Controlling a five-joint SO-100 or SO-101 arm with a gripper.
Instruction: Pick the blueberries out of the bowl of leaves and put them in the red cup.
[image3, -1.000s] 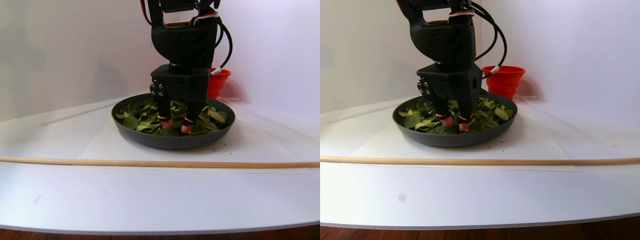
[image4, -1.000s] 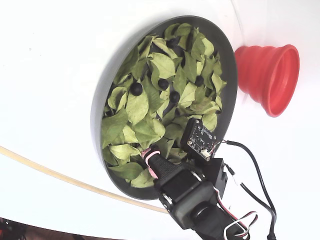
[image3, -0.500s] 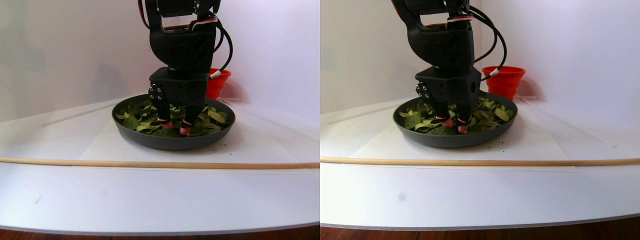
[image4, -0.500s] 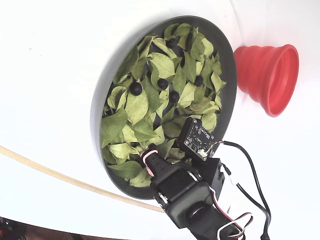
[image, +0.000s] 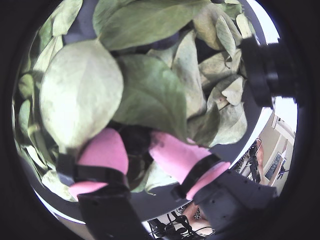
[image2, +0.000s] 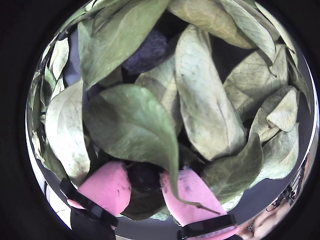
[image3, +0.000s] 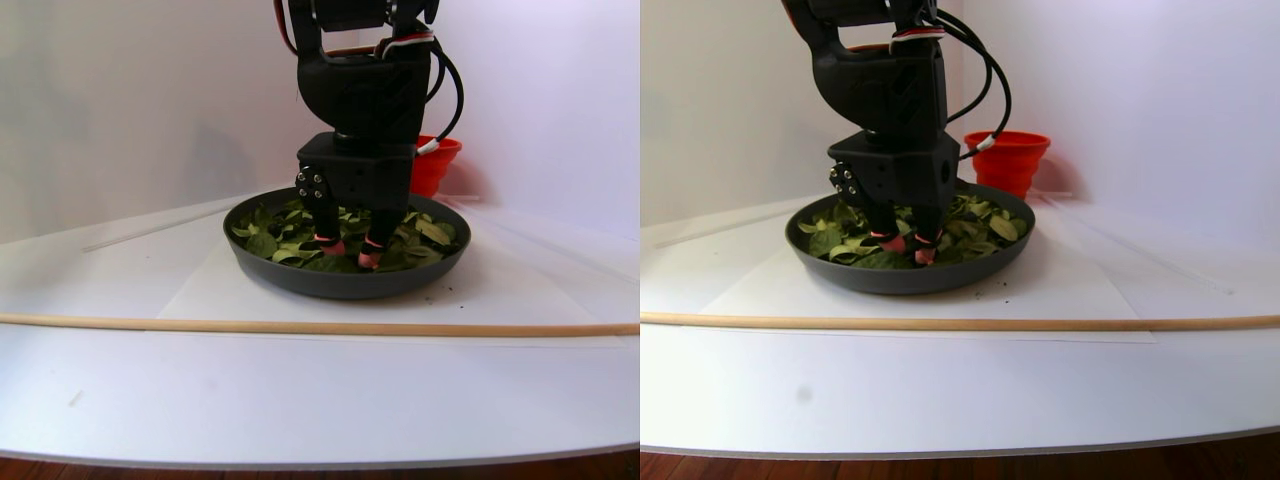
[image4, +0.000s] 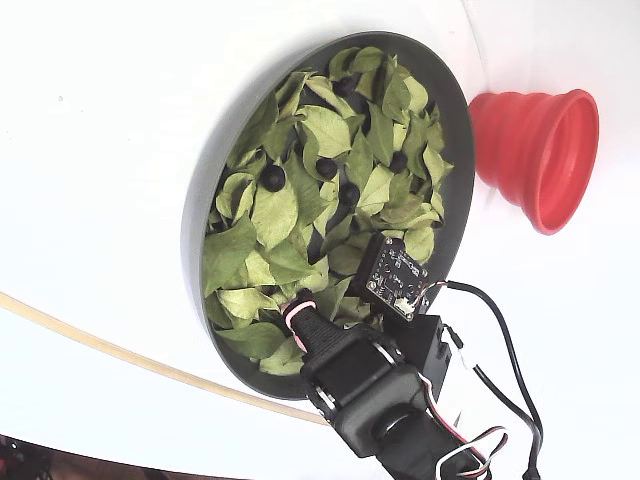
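The dark grey bowl (image4: 195, 230) holds loose green leaves (image4: 275, 215), with several blueberries (image4: 272, 178) showing among them toward its upper part in the fixed view. My gripper (image2: 145, 182) reaches down into the near part of the bowl (image3: 340, 285). Its pink fingertips (image2: 105, 187) press on both sides of one dark blueberry (image2: 145, 175), which a leaf partly covers. The same berry (image: 135, 142) sits between the pads in both wrist views. Another berry (image2: 147, 50) lies farther ahead under the leaves. The red cup (image4: 535, 150) stands just beyond the bowl's rim, behind the arm (image3: 437, 165).
A thin wooden rod (image3: 300, 327) lies across the table in front of the bowl. A white sheet (image3: 220, 290) lies under the bowl. The arm's cables (image4: 500, 340) loop beside the bowl on the cup's side. The table's front edge (image3: 300, 458) is near.
The fingertips have drawn slightly closer together among the leaves. The arm has barely shifted and stays low in the bowl.
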